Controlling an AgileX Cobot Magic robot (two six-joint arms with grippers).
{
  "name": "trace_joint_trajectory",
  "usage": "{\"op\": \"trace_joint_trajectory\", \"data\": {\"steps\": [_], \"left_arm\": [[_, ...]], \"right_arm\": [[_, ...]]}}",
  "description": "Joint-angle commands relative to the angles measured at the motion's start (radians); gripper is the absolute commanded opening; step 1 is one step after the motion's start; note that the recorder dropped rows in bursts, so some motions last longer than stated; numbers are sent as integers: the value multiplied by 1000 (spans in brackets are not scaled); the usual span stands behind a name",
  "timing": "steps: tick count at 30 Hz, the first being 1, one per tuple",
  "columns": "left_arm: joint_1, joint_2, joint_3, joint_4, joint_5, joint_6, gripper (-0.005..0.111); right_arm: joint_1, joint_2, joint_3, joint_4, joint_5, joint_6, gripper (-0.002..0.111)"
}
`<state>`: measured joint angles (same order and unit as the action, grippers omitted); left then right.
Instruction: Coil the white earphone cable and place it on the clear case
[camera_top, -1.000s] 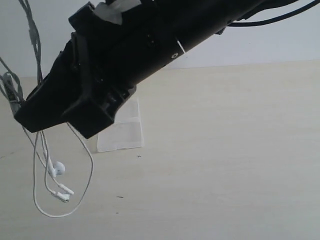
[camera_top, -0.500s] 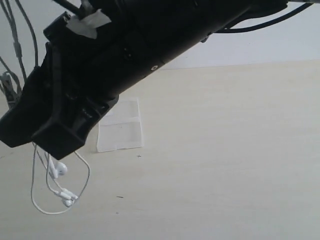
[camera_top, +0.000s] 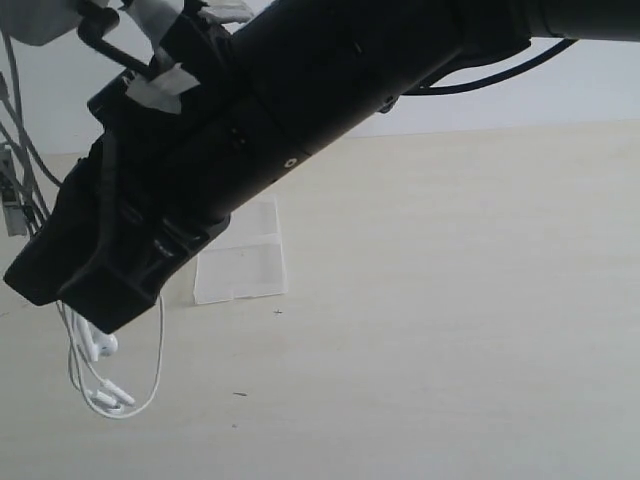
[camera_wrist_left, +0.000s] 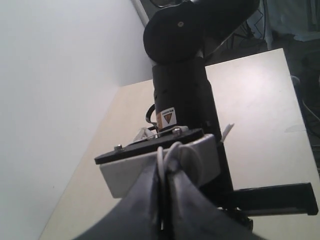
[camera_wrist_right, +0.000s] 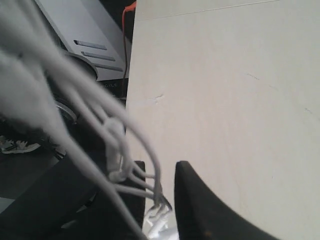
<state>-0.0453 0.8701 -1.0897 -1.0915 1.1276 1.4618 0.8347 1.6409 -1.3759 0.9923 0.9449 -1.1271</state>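
White earphone cable (camera_top: 110, 385) dangles in loops at 8 o'clock from the clear case (camera_top: 240, 262). The left gripper (camera_wrist_left: 163, 175) pinches a strand as anchor, and the right gripper (camera_wrist_right: 160, 180), narrowly parted, straddles strands, likely to guide coiling.

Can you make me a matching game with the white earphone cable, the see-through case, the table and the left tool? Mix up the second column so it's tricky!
Things:
1. white earphone cable
2. clear case
3. table
4. left tool

Clues:
A. pale beige all over
B. shut, pinching the cable
C. lying flat on the table
D. looping down below the black arm

Right pairs: 1-D, 2-C, 3-A, 4-B.
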Motion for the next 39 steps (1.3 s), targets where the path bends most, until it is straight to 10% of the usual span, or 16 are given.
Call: {"op": "trace_joint_trajectory", "data": {"steps": [1,21,39], "left_arm": [[-6,-9,-6,-22,-11,-3,0],[-6,-14,-6,16,-13,-57,0],[-6,-69,-6,672,3,-562,0]], "right_arm": [[2,-1,-4,31,-6,3,21],[2,-1,-4,41,-19,5,0],[2,-22,-4,-158,-66,188,0]]}}
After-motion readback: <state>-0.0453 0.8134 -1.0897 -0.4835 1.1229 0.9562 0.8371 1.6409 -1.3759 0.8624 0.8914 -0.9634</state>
